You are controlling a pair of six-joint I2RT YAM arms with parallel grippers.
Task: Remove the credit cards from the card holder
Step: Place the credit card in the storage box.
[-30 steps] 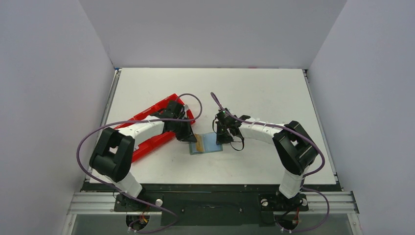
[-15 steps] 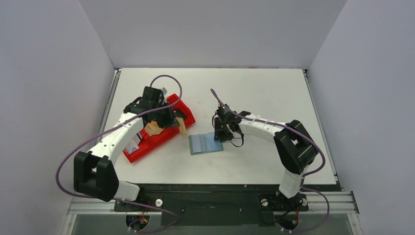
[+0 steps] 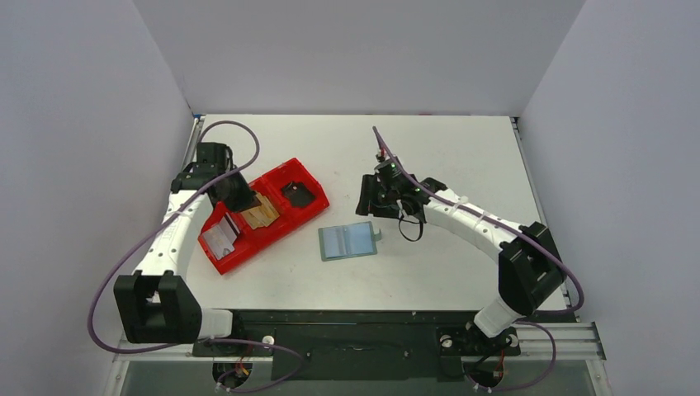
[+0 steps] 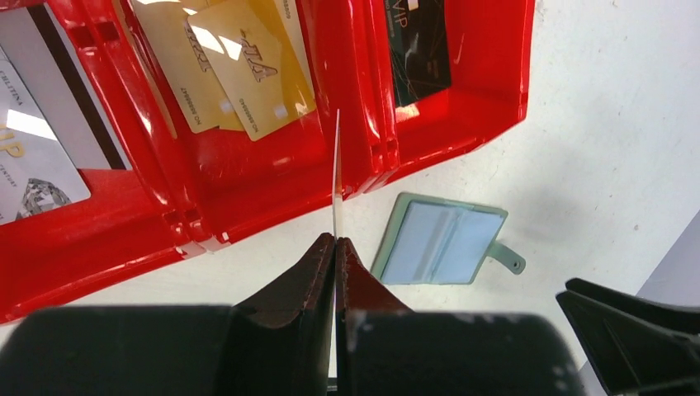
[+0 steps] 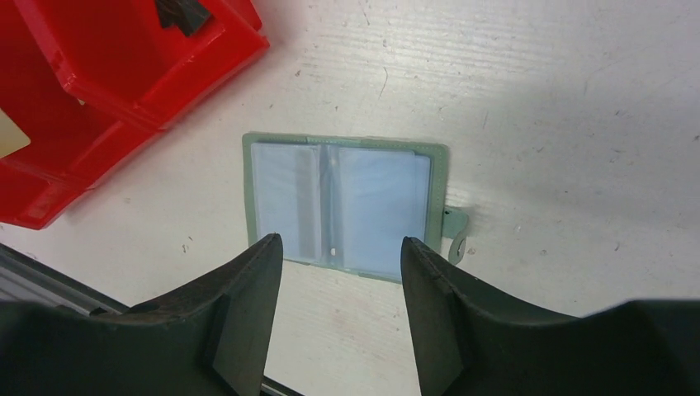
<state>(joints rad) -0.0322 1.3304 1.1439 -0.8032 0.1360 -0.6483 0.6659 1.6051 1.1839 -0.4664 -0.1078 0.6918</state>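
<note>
The card holder (image 3: pixel 348 241) lies spread open and flat on the white table, grey-green with pale blue sleeves and a small tab; it also shows in both wrist views (image 4: pixel 442 250) (image 5: pixel 347 202). My left gripper (image 3: pixel 244 200) (image 4: pixel 336 239) hangs over the red tray, shut on a thin credit card (image 4: pixel 337 165) seen edge-on. Several credit cards lie in the tray: tan-yellow ones (image 4: pixel 239 66) (image 3: pixel 260 212), a black one (image 4: pixel 421 49) and a silver one (image 4: pixel 41 157). My right gripper (image 3: pixel 376 198) (image 5: pixel 340 247) hovers just behind the holder, open, with nothing between its fingers.
The red three-compartment tray (image 3: pixel 307 206) (image 5: pixel 107 74) sits slantwise left of the holder. Grey walls close in the table on three sides. Purple cables loop over both arms.
My left arm swung left from the holder to over the tray, carrying the card. My right gripper let go of the holder, opened and rose away from it.
</note>
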